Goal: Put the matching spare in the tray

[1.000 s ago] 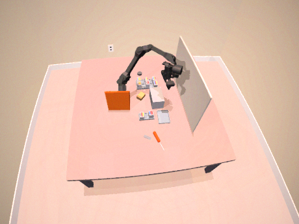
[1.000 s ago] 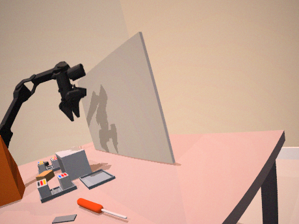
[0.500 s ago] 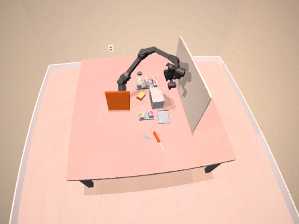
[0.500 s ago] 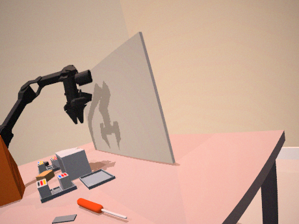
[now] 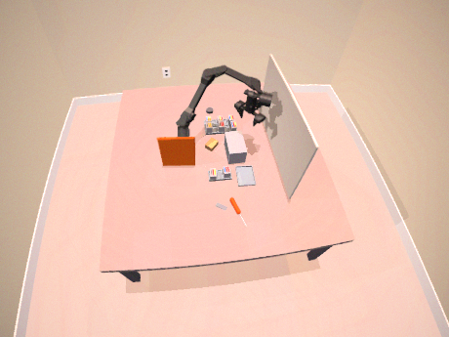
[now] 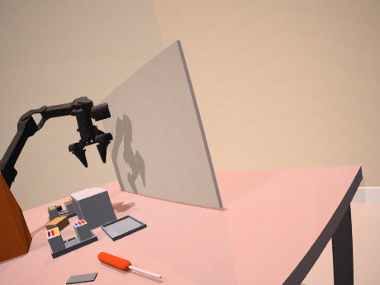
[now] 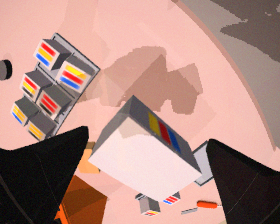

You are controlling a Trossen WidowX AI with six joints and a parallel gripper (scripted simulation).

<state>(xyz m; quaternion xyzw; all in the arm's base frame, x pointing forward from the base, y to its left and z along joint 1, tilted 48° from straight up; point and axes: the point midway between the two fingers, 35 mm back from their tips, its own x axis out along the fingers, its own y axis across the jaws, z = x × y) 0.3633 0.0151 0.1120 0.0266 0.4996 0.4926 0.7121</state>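
Gripper (image 6: 92,154) wide open, empty — spares (image 5: 220,123) look small, rigid, light; pinch 1 by its flat sides.

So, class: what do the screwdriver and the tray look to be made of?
Screwdriver: orange handle, likely smooth plastic, rounded with a soft sheen; thin pale shaft, probably metal. Tray: flat matte grey with a darker raised rim, plastic or painted metal; the look leaves it open.
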